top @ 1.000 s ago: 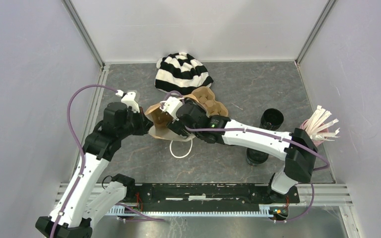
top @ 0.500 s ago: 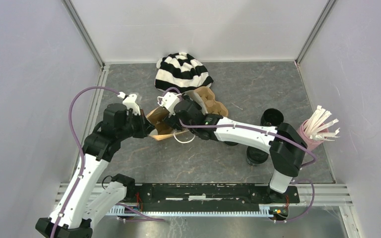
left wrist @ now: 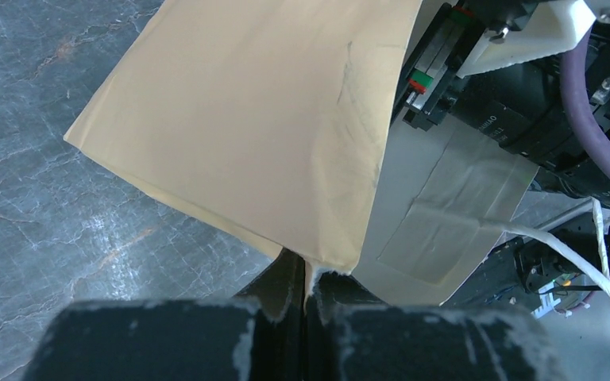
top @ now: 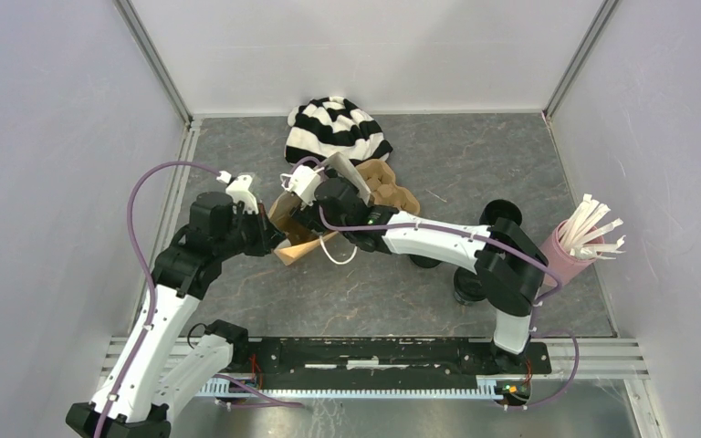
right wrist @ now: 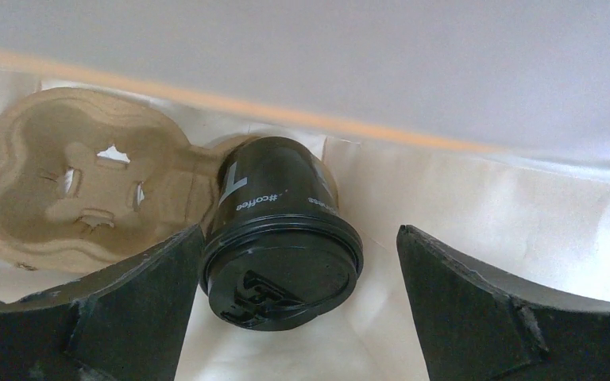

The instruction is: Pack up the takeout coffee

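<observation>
The top view sits high above and behind the arm bases, looking down and forward over the whole counter (top: 392, 301) from well back. The left wrist view rides close behind the left hand (left wrist: 306, 274) and faces right at the paper bag (left wrist: 246, 119). The right wrist view faces left past the right hand (right wrist: 294, 238), seemingly from inside that bag. All three views share the bag at left centre.

Right arm (top: 429, 239) hides perhaps half a coffee cup (top: 464, 291)
</observation>
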Controlling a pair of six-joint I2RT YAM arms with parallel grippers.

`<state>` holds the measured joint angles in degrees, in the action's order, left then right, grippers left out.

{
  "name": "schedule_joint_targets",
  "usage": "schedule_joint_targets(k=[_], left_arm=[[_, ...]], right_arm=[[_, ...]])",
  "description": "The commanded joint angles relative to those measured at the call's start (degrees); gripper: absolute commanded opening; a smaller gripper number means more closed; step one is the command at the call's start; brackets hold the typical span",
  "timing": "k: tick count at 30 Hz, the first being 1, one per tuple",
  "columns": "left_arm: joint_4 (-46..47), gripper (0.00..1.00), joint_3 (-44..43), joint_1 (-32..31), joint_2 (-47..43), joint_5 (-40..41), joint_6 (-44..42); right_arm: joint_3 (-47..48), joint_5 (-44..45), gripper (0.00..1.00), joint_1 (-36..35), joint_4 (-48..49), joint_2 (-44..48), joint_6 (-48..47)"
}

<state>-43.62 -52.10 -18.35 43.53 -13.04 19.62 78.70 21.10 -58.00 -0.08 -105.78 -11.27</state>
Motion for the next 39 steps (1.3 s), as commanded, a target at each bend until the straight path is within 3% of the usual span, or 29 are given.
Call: schedule_joint_targets(k=[1,9,17,20,23,30,39], left_arm=[[1.9,0.02,-0.8,-0.1,0.1,-3.4,0.3],[0.7,0.02,-1.8,-0.1,0.9,-0.7,-0.4],[-2.8,0.02,-5.1,-0.1,3.1,12.1,1.3],[-4.7,0.02,-7.4,-0.1,5.0,18.4,2.0],[-6.1,0.02,-10.0,-0.1,7.4,19.7,2.9],[-6.6,0.02,-13.3,-0.1,9.0,13.5,5.0],[-6.9,0.02,-12.0,-0.1,8.0,13.3,7.4]], right_arm=[[0.1,-3.1,0.97,1.4,-2.5,-3.1,-1.7],[1.5,-3.6,0.89,1.7,-7.1,-4.5,-3.2],[12.7,-8.6,0.98,1.5,-20.4,-1.3,2.2],[13.1,-11.0,0.98,1.4,-23.9,0.6,4.2],[11.7,-13.3,0.98,1.2,-26.2,2.6,3.6],[8.6,-15.1,0.85,0.9,-31.1,6.0,-1.2],[7.3,-13.0,0.66,0.7,-35.6,9.2,-1.8]])
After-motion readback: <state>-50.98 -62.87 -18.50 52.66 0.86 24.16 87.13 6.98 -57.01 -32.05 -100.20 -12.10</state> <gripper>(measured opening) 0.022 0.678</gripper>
